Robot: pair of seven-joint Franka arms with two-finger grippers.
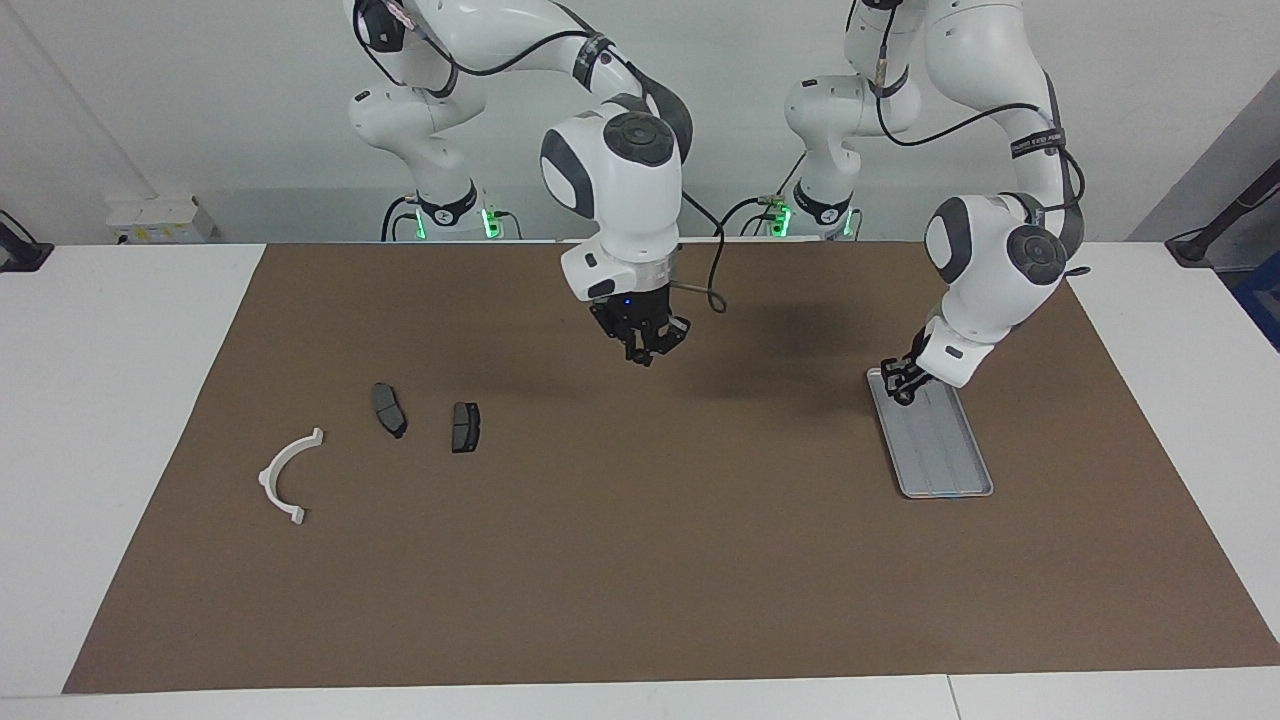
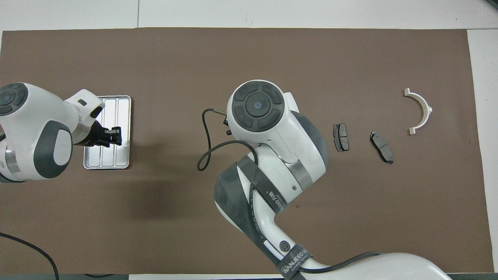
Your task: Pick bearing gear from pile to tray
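The pile lies toward the right arm's end of the table: a white half-ring bracket (image 1: 285,478) (image 2: 421,110) and two dark grey brake pads (image 1: 388,410) (image 1: 465,427) (image 2: 341,137) (image 2: 381,146). No small black round piece shows on the mat. My right gripper (image 1: 641,350) hangs in the air over the mat's middle, away from the pile; in the overhead view its own wrist hides it. My left gripper (image 1: 898,384) (image 2: 114,136) is low over the silver tray (image 1: 945,455) (image 2: 105,160), at the middle of the tray's length. The rest of the tray looks bare.
A brown mat (image 1: 640,560) covers most of the white table. A loose black cable (image 2: 204,155) hangs from the right wrist over the mat's middle.
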